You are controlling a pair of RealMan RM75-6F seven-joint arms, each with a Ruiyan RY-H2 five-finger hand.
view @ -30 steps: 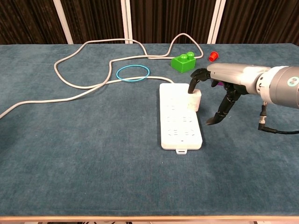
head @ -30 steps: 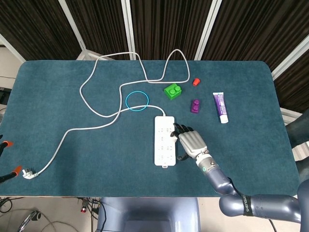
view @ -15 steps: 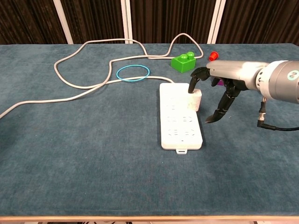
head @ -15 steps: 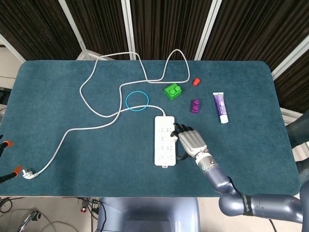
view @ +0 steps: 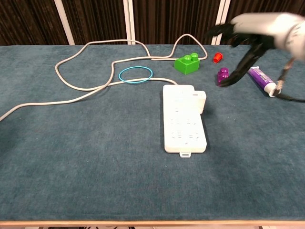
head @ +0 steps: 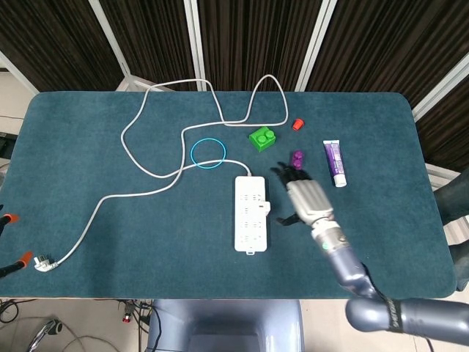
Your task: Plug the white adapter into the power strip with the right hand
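One table (head: pixel 88 242), covered in dark teal cloth, carries everything I can see. Its longest item is the white cable (head: pixel 139 158), which loops toward the far edge and trails to a plug (head: pixel 44 262) at the near left corner. The white power strip (head: pixel 249 220) lies lengthwise near the middle of the table, a little toward the near edge. My right hand (head: pixel 306 198) hangs above the table just to the right of the strip, touching nothing, fingers spread and loosely bent, holding nothing; in the chest view it (view: pixel 248 33) is blurred and high above the cloth. My left hand's orange-tipped fingers show at the left edge of the head view. The white adapter (view: pixel 198 101) sits on the strip's right side, at its far end, standing up from the sockets; I cannot tell how fully it is seated. Toward the right edge lies a purple tube (head: pixel 335 163) with a white cap. A blue ring (head: pixel 207 153) lies flat just beyond the strip's far end, beside the cable. A green block (head: pixel 261 137) stands further back, a small purple piece (head: pixel 297 157) between it and the tube, and a red cap (head: pixel 297 124) nearest the far edge.
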